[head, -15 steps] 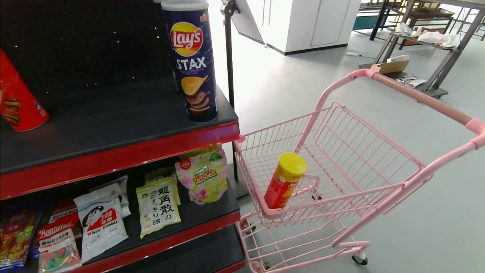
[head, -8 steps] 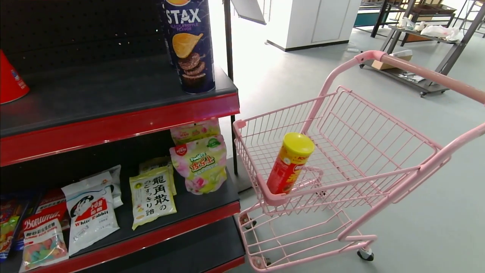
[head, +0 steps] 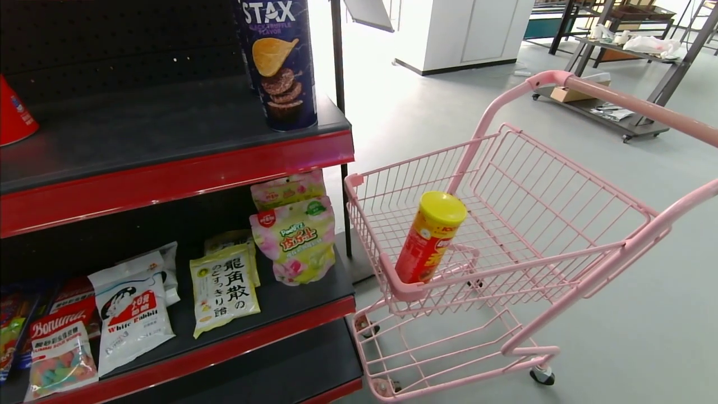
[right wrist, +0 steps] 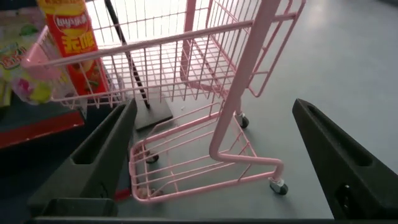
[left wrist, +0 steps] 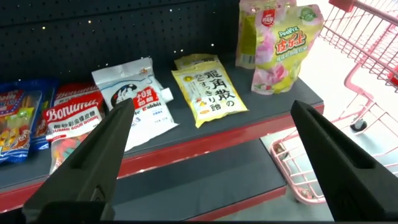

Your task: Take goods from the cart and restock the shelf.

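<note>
Inside the cart (head: 628,244), at the corner nearest the shelf (head: 168,174), the can (head: 429,238) leans, lid up. Spread, the left tool (left wrist: 211,106) faces the lower-shelf bags (left wrist: 208,90); the right tool (right wrist: 212,104), also spread, faces the cart.

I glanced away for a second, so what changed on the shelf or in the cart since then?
Only the head camera tilted down; no goods moved, nothing was grasped or let go. The yellow-lidded can still leans in the pink cart's corner, the dark can stands on the upper shelf, snack bags lie below.
</note>
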Controlling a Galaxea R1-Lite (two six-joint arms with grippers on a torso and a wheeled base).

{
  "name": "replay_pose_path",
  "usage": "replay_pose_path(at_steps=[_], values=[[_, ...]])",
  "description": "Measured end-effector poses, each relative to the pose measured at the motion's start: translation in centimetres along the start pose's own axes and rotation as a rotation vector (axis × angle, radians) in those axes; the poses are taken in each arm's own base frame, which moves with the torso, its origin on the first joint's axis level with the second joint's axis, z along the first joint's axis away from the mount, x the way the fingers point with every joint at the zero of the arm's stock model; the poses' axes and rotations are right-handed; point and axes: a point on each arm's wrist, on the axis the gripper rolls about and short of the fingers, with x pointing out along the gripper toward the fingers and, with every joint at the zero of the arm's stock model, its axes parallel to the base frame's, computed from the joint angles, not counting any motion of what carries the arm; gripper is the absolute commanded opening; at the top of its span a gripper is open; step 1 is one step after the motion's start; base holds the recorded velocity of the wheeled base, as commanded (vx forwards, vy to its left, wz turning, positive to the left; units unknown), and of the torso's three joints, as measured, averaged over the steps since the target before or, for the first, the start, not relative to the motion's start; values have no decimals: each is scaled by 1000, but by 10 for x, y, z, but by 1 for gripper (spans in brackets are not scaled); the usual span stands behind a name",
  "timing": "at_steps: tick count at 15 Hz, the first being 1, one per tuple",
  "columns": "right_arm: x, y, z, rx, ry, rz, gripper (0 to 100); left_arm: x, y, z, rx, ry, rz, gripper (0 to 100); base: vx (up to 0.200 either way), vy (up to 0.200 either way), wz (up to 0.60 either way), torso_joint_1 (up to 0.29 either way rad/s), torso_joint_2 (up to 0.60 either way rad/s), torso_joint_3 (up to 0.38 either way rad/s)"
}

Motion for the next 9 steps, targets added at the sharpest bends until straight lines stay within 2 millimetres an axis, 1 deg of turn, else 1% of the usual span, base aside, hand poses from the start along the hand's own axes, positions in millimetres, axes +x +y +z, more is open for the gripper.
replay_pose_path(at_steps=[1,2,3,4,6,7,9], values=[[1,1,20,19,-12,30,100,0,0,0,0,0,0,100,0,0,0,0,0,0],[7,3,41,22,6,88,100,0,0,0,0,0,0,100,0,0,0,0,0,0],[18,5,58,23,42,154,100,0,0,0,0,0,0,100,0,0,0,0,0,0],[34,7,75,24,80,233,100,0,0,0,0,0,0,100,0,0,0,0,0,0],[72,17,97,30,137,357,100,0,0,0,0,0,1,100,0,0,0,0,0,0],[95,24,105,41,150,407,100,0,0,0,0,0,0,100,0,0,0,0,0,0],[139,39,110,72,172,485,100,0,0,0,0,0,1,100,0,0,0,0,0,0]])
